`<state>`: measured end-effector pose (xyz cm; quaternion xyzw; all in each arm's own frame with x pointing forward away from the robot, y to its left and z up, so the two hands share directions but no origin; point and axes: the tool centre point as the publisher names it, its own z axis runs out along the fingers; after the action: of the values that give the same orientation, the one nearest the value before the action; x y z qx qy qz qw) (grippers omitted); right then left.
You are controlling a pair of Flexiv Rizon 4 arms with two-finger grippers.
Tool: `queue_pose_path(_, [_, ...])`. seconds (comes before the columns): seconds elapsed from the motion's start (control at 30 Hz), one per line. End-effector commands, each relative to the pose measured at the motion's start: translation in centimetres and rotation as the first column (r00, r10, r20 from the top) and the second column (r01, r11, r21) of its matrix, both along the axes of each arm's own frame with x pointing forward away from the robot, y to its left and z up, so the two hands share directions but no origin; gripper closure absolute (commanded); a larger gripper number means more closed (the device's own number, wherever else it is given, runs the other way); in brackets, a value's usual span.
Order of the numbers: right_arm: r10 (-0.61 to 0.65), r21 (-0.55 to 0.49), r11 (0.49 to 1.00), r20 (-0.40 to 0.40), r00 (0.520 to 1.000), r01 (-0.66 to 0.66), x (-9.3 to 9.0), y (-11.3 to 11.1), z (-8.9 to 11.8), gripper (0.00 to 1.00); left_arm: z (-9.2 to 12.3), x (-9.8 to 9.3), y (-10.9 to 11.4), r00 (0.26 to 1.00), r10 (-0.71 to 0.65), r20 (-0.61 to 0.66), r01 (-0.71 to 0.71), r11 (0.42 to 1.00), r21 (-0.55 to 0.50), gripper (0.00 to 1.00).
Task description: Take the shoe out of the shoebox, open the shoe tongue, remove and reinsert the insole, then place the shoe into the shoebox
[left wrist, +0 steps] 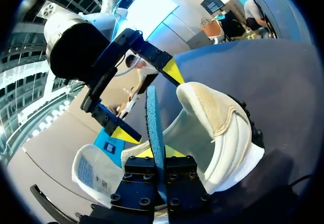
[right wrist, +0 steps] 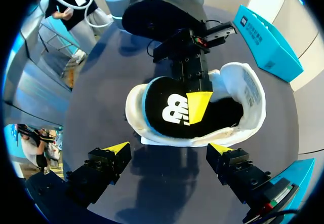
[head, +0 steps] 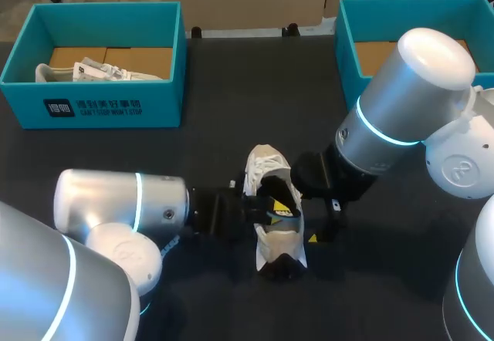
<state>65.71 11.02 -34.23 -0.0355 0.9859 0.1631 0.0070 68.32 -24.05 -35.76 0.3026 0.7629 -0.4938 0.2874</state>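
Note:
A white shoe (head: 270, 171) lies on the dark table, toe away from me. Its insole (right wrist: 167, 107), black on top with a white logo and blue underneath, stands partly lifted out of the shoe's opening. My left gripper (left wrist: 159, 153) is shut on the insole's blue edge (left wrist: 154, 122), a finger on each side; one yellow fingertip (right wrist: 198, 105) lies on the black top. My right gripper (right wrist: 169, 148) stands wide open just beside the shoe (right wrist: 238, 82), touching nothing. In the head view, the left gripper (head: 276, 206) comes in from the left and the right gripper (head: 309, 217) hovers at the shoe's right flank.
A teal shoebox (head: 93, 102) at the back left holds another pale shoe and paper. A second teal box (head: 347, 40) stands at the back right, partly behind my right arm. The table front is dark bare surface around the shoe.

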Motion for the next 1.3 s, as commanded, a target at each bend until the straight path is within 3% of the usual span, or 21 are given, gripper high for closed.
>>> queue_pose_path(0.03, [0.001, 0.002, 1.0, 0.001, 1.0, -0.001, 0.0, 0.0, -0.1, 0.0, 0.3, -0.2, -0.1, 1.0, -0.001, -0.003, 0.001, 1.0, -0.005, 1.0])
queue_pose_path(0.13, [0.001, 0.002, 1.0, 0.001, 1.0, -0.001, 0.0, 0.0, -0.1, 0.0, 0.8, -0.7, 0.3, 1.0, 0.001, -0.014, -0.001, 1.0, -0.013, 0.77])
queue_pose_path(0.23, [0.001, 0.002, 1.0, 0.001, 1.0, -0.001, 0.0, 0.0, -0.1, 0.0, 1.3, -1.1, 0.6, 1.0, 0.015, -0.026, -0.016, 1.0, -0.016, 0.66])
queue_pose_path(0.3, [0.001, 0.002, 1.0, 0.001, 1.0, -0.001, 0.0, 0.0, -0.1, 0.0, 1.7, -1.4, 0.9, 0.999, 0.018, -0.029, -0.018, 1.0, -0.015, 0.65])
queue_pose_path(0.7, [0.001, 0.002, 1.0, 0.001, 1.0, -0.001, 0.0, 0.0, -0.1, 0.0, 2.9, -3.0, 1.0, 1.0, -0.013, -0.022, 0.012, 1.0, -0.021, 0.67])
queue_pose_path(0.77, [0.001, 0.002, 1.0, 0.001, 1.0, -0.001, 0.0, 0.0, -0.1, 0.0, 2.7, -3.0, 0.7, 1.0, -0.02, -0.022, 0.019, 1.0, -0.019, 0.84])
queue_pose_path(0.8, [0.001, 0.002, 1.0, 0.001, 1.0, -0.001, 0.0, 0.0, -0.1, 0.0, 2.4, -3.0, 0.5, 0.999, -0.025, -0.021, 0.025, 1.0, -0.013, 1.0])
queue_pose_path(1.3, [0.001, 0.002, 1.0, 0.001, 1.0, -0.001, 0.0, 0.0, -0.1, 0.0, -0.1, -0.1, -0.4, 1.0, 0.001, -0.011, 0.0, 0.999, 0.033, 1.0])
